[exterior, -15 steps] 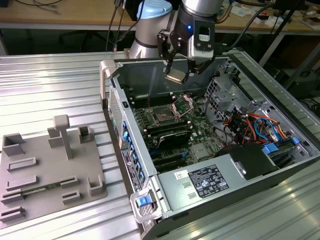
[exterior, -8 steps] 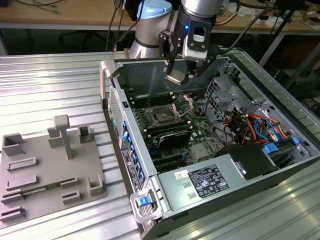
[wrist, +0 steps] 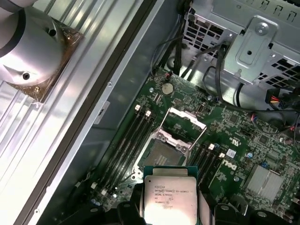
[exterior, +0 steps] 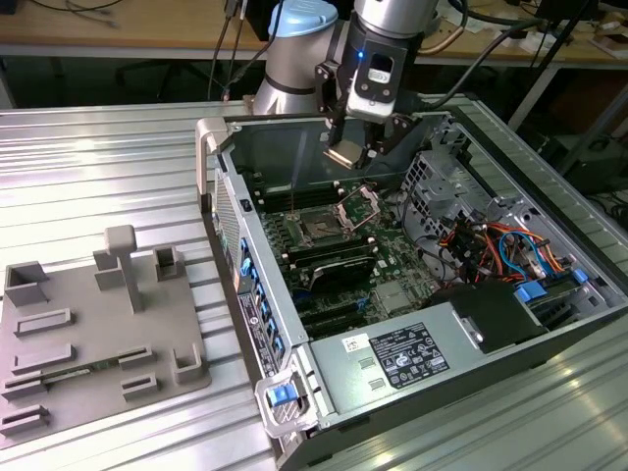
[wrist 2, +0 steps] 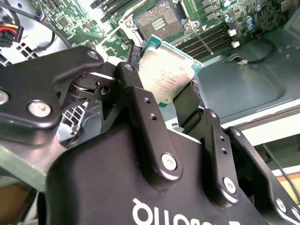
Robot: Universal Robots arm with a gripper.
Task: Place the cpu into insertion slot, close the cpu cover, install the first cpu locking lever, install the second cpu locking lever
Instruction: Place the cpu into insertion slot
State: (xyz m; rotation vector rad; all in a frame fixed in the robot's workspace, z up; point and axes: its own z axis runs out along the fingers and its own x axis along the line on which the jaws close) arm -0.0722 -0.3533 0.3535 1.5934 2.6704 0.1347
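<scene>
At the exterior view's left, a grey moulded fixture tray [exterior: 98,334] lies flat on the ribbed metal tabletop [exterior: 108,167]. Just beside it, toward the right, stands the open computer case [exterior: 224,201], with a blue latch [exterior: 285,394] at its near corner.

Over the middle of the green motherboard hangs the gripper [exterior: 348,147]. Its two black fingers [wrist 2: 140,108] are closed partway onto opposite edges of the cpu [exterior: 343,157] and grip it. In the second wrist view the cpu [wrist 2: 166,75] sits tilted between them, showing its dull metal top and a thin green rim. Several lines of small print cross that top, and white lettering runs upside down on the gripper body.

Below the cpu and clear of it lies the insertion slot [exterior: 320,228] – uncovered, its dark square field showing inside a silvery rim. The cpu cover [exterior: 359,204] stands raised from its hinged edge, just beside the slot on the exterior view's right. In the first wrist view the cpu [wrist: 171,197] is in the foreground, with the slot [wrist: 161,154] and the lifted cover [wrist: 182,127] beyond it. Long black memory slots [wrist: 129,140] flank the socket.

Further right come a perforated metal drive cage [exterior: 442,186] and a tangle of orange, red and blue cables [exterior: 491,245]. In front of them sits the power supply [exterior: 407,358] – its black label is dense with print and marks.
</scene>
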